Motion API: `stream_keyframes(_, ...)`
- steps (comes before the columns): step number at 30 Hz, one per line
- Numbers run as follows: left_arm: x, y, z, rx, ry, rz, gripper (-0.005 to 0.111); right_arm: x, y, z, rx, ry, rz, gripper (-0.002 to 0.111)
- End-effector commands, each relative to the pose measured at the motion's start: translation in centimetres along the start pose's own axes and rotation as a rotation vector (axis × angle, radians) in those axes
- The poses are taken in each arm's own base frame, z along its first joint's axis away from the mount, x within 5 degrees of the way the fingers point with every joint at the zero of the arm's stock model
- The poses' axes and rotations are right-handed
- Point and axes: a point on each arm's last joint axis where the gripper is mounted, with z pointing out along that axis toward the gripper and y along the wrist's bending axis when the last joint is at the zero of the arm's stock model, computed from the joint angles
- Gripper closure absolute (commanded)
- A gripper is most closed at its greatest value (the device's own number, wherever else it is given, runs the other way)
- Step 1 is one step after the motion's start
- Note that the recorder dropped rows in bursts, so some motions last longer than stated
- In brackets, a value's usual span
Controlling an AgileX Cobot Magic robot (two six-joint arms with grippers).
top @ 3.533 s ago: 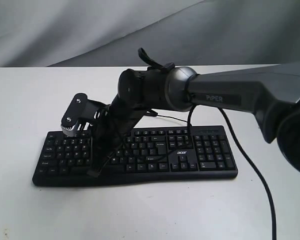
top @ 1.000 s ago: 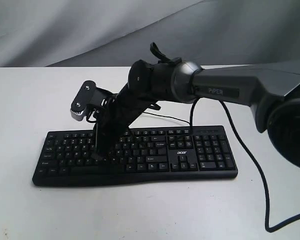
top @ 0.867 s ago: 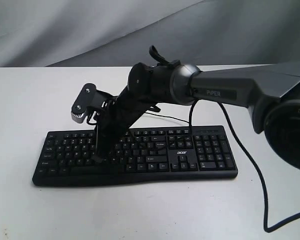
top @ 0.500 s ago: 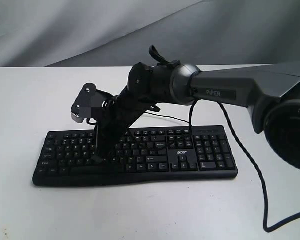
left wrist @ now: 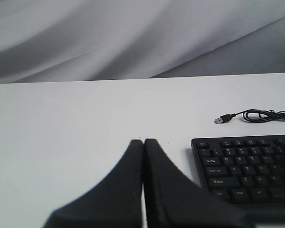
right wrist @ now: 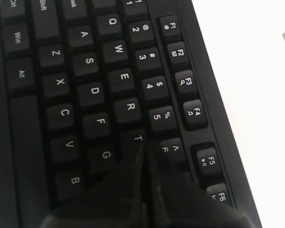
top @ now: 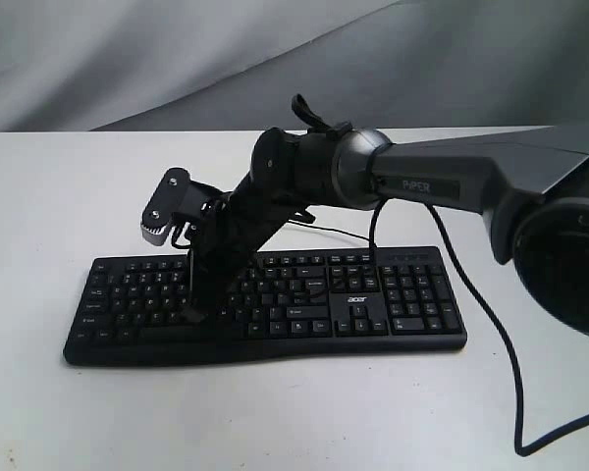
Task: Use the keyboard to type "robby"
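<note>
Keyboard (top: pixel 309 312) sits flat on the table (top: pixel 59 196). Your right gripper (right wrist: pixel 142 147) is clenched and empty, tip at the T key (right wrist: pixel 137 137), with the R key (right wrist: pixel 129 107) just beside it; I can't tell if it touches. It has moved level, back from the keyboard's front edge, and now barely moves, so you're probably lining up "r". Your left gripper (left wrist: pixel 143 141) is clenched and empty, off the keyboard's end.
</note>
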Motion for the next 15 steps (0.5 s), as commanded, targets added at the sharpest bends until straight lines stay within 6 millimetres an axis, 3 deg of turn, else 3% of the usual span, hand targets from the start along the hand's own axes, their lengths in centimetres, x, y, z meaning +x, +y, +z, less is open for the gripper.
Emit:
stream_keyframes(1, 0.1, 0.0, 0.0, 0.001, -0.003, -0.012, 0.106, -0.2, -0.3, -0.2, 0.011, -0.014, 0.005, 0.108)
stream_keyframes(11, 0.1, 0.0, 0.0, 0.001, -0.003, -0.012, 0.106, 0.4, -0.3, 0.6, 0.001, 0.001, 0.012, 0.108)
stream_keyframes(15, 0.1, 0.0, 0.0, 0.001, -0.003, -0.012, 0.106, -1.0, -0.4, -1.8, 0.037, -0.030, -0.022, 0.108)
